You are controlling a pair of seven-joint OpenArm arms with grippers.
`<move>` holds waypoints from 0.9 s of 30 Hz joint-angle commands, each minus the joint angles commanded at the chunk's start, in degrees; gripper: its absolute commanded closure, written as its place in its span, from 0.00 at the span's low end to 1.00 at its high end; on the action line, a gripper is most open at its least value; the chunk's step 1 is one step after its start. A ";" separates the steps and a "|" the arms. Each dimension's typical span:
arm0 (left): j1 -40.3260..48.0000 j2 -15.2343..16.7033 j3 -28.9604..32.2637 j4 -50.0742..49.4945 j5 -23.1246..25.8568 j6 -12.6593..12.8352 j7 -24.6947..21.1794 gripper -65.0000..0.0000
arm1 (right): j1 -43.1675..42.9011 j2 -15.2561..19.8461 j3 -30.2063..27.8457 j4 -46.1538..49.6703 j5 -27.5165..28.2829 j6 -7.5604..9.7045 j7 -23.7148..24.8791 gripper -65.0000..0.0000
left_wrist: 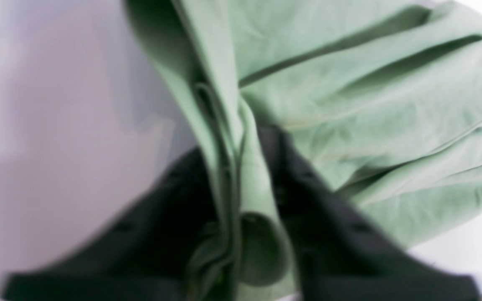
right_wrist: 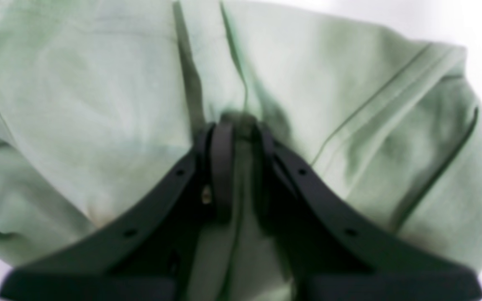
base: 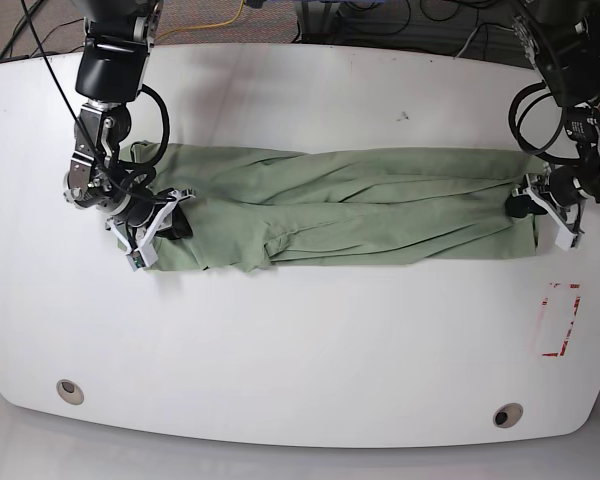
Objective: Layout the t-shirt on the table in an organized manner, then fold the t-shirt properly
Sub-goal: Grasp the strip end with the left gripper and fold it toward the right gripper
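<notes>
We are in the laying-out step: both jaws, left gripper point(left_wrist: 241, 175) and right gripper point(right_wrist: 241, 138), pinch the shirt point(base: 330, 205) stretched across the desk point(base: 300, 340); next we should spread it flat.

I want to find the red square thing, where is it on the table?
In the base view the red tape mark sits on the table near that view's right edge, just below the t-shirt end held by the left gripper.

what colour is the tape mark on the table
Red, an outlined rectangle near the white table's edge; clearest in the base view.
</notes>
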 joint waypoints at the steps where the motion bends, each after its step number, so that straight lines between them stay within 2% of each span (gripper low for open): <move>1: 0.00 0.09 0.00 0.00 0.00 0.00 -0.09 0.98 | 0.00 0.00 0.00 0.00 0.00 0.00 0.00 0.87; 6: -0.09 1.32 0.00 0.53 0.00 0.00 -1.23 0.99 | 0.00 -0.09 0.00 0.00 0.00 0.00 0.00 0.87; 9: 0.09 1.23 -0.09 4.92 0.00 0.00 -0.53 0.99 | 0.00 -0.09 0.00 0.00 0.00 0.00 -0.09 0.87; 18: 5.36 1.58 0.00 24.70 -0.44 0.00 9.14 0.98 | 0.00 -0.09 0.00 0.00 0.00 0.00 -0.09 0.87; 25: 5.27 8.00 2.11 35.52 -0.44 0.00 15.56 0.98 | 0.00 -0.09 -0.26 0.00 0.00 0.00 -0.09 0.87; 27: 3.78 11.25 2.37 37.45 -0.09 0.00 17.14 0.98 | 0.00 -0.62 -0.26 0.00 0.00 0.00 -0.09 0.87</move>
